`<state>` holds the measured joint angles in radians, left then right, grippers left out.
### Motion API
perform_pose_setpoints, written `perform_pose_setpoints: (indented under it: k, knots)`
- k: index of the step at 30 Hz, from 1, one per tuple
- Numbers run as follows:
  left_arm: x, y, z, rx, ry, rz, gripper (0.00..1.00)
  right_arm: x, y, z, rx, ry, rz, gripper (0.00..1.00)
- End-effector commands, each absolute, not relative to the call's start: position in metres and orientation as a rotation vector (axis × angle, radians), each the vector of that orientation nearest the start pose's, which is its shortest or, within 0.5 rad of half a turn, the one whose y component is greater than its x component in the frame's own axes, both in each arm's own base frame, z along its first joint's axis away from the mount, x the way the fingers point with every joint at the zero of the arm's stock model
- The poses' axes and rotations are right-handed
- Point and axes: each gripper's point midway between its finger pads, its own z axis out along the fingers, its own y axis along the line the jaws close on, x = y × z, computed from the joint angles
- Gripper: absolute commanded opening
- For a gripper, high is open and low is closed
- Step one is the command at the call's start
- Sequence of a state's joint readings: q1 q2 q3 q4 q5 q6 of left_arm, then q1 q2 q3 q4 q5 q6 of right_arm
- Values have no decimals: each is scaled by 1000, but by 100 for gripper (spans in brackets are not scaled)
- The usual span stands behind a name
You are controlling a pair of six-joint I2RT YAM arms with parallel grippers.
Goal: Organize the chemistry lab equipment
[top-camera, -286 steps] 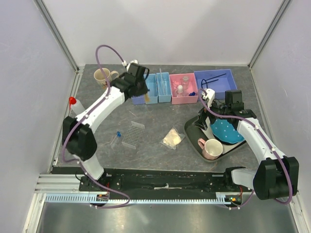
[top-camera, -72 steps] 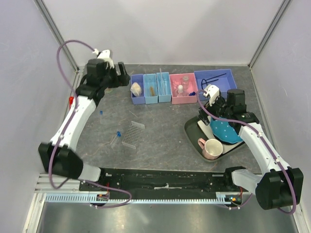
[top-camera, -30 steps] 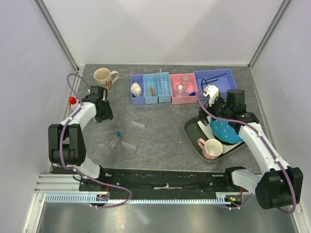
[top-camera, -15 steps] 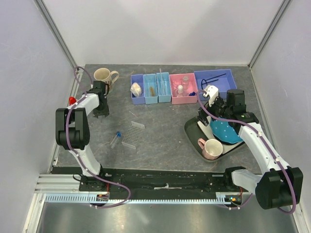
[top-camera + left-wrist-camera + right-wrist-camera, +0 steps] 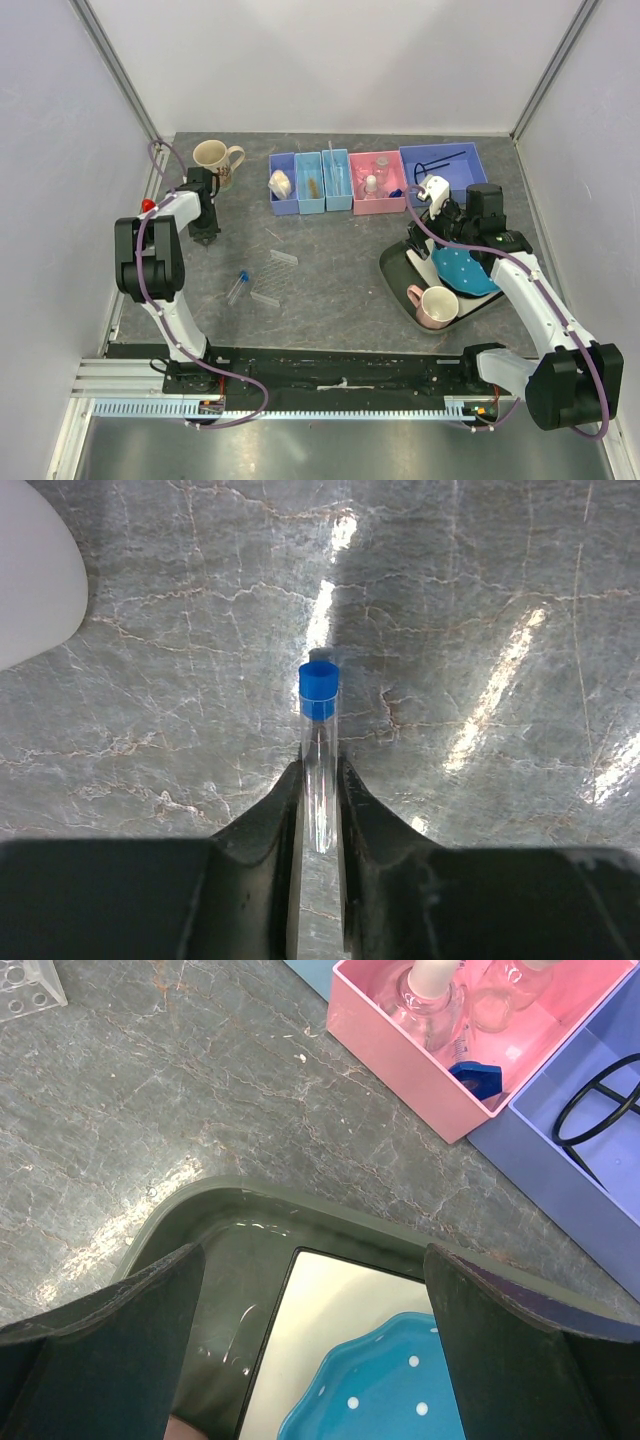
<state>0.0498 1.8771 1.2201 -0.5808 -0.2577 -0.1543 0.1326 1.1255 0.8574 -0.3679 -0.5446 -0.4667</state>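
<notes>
Gripping a blue-capped tube [image 5: 319, 730] in the left claw [image 5: 320, 780], one finger pressed to each side of the glass. Cap pointing away from the wrist, lower end visible between the fingers. Hard to tell whether lifted or resting on the grey marbled table [image 5: 480, 600].

From above, left claw [image 5: 205, 235] pointing down at the table's left side, just in front of the beige mug [image 5: 212, 157] and near the red-capped white squeeze bottle [image 5: 148, 207] at the edge.

Nearer the arm bases and well apart from that claw, a second blue-capped tube [image 5: 237, 288] lying just beside the clear rack [image 5: 272, 280].

Along the far side, a row of bins:
- Whitish bag [image 5: 280, 183] in the periwinkle bin [image 5: 291, 207].
- Amber stick [image 5: 313, 186] in the light blue bin [image 5: 304, 165].
- Thin rods [image 5: 335, 170] in the next light blue bin [image 5: 344, 200].
- White-capped clear bottles [image 5: 432, 995] in the pink bin [image 5: 400, 1060].
- Black wire ring on rod [image 5: 440, 162] in the large blue bin [image 5: 458, 182].

Right claw [image 5: 312, 1260] spread wide, holding nothing. Hovering over the far-left corner of the dark tray [image 5: 200, 1220]. On that tray, the blue dotted plate [image 5: 400, 1385] and the pink mug [image 5: 436, 305].
</notes>
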Motion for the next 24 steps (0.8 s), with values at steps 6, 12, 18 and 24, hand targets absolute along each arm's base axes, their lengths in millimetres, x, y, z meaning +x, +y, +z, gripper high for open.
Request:
perform_pose_setpoints:
  k: [6,12,18,24]
  knots:
    - [368,40,28,-336,2757,168,5,311,120,179,-915,1900,425,98]
    - [361,-1,96,-291,2527,-156,2,307,124,177,-941,1893,459,98]
    - [322,-77,154,-48,2269,-654,2,284,147,180,-1059,1820,642,98]
    - [256,-149,192,185,2061,-980,2,275,170,208,-1170,1726,838,98]
